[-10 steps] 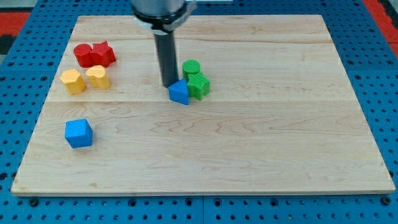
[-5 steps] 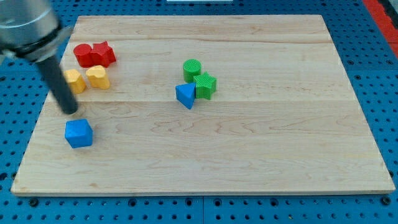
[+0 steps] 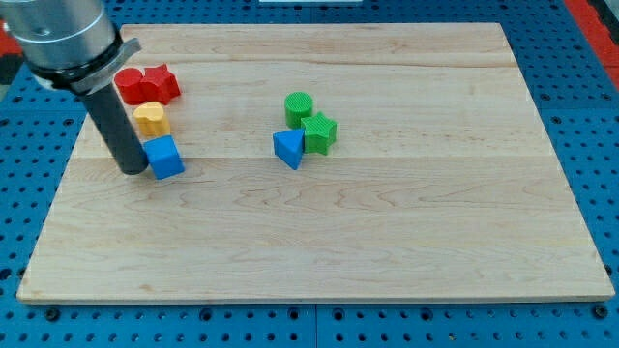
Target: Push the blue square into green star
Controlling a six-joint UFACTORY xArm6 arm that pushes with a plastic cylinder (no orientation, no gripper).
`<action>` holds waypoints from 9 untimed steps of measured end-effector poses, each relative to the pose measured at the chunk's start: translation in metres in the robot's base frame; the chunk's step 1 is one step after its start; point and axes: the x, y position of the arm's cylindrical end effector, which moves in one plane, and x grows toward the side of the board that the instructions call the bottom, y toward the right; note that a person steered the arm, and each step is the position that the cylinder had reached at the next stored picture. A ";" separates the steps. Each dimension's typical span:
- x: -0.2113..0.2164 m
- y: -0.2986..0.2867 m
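Now my tip (image 3: pixel 135 170) presses the blue square's (image 3: pixel 164 157) left side near the bench's (image 3: pixel 406 242) left edge; this tool only pushes. Next: drive it right toward the green star (image 3: pixel 319 132), mid-bench.

A pale wooden worktop (image 3: pixel 406 242) is lying on a blue pegboard base (image 3: pixel 580 324) dotted with holes. A red patch (image 3: pixel 598 14) is showing at the view's top right corner.
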 end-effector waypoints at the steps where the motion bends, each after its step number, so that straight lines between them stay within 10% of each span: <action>1: -0.038 0.023; 4: -0.009 0.021; 7: -0.025 0.190; 9: -0.016 0.074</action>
